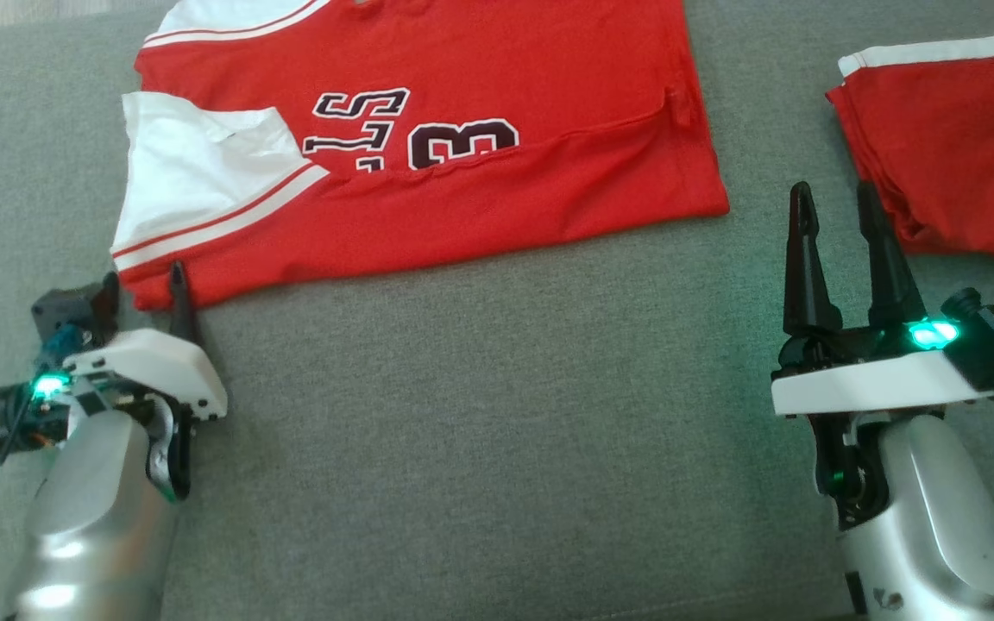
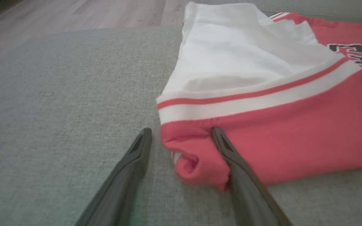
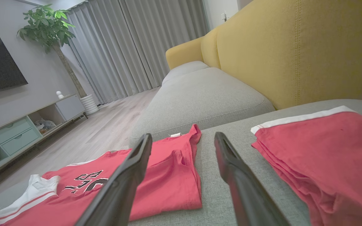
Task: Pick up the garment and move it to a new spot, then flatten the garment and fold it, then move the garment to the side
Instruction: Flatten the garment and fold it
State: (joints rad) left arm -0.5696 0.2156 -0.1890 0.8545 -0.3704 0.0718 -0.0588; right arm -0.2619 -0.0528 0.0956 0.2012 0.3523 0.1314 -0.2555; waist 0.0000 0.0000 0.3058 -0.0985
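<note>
The left gripper (image 2: pixel 181 132) has its fingers spread wide around the jersey's (image 1: pixel 506 198) nearest corner. One finger lies against the red fabric, the other on the cushion beside it, and the rolled corner sits between them unclamped. The right gripper (image 1: pixel 834 194) is parted about as far and grips nothing, over the grey sofa cushion (image 1: pixel 480 414).

The jersey, red with a white striped sleeve and dark lettering, lies folded ahead of the left gripper. Its hem ends just left of the right gripper's tips. A folded red garment (image 1: pixel 954 147) lies just beside the right gripper's outer finger.

Bare cushion stretches between both grippers. Wood floor (image 2: pixel 74 12) begins beyond the cushion's edge ahead of the left gripper. A yellow backrest (image 3: pixel 294 53) rises ahead of the right gripper.
</note>
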